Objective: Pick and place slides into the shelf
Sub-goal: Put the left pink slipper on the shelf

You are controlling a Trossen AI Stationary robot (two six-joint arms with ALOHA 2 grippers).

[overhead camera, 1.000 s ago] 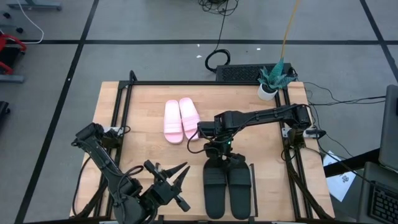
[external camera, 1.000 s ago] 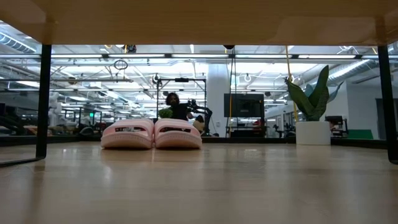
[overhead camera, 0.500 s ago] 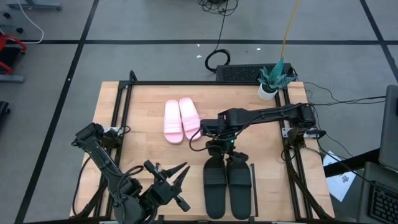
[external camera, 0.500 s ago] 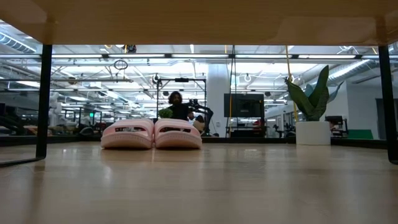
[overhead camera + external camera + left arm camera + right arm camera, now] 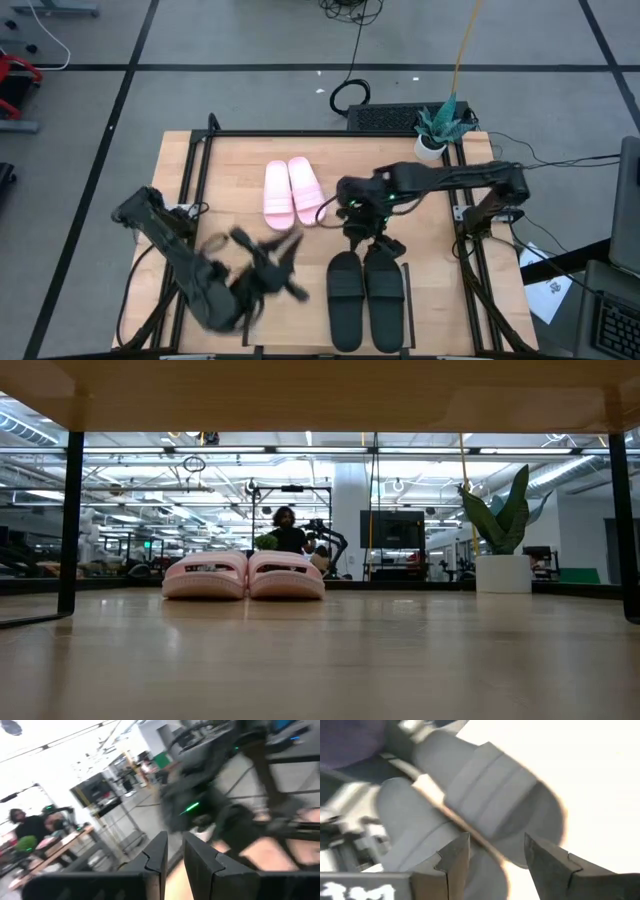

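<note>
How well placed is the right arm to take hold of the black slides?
Probably yes. The right gripper hangs over the far ends of the black slides, fingers open with nothing between them, and nothing blocks the way down.

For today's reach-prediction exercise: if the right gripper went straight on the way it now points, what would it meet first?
Most likely the black slides: they lie directly ahead of the open right gripper in its wrist view, though how far off is unclear.

High cam looks straight down on the tabletop (image 5: 230,170); low cam sits at surface level facing the room. Both catch the pink slides (image 5: 291,192). Wrist cams ride close.
</note>
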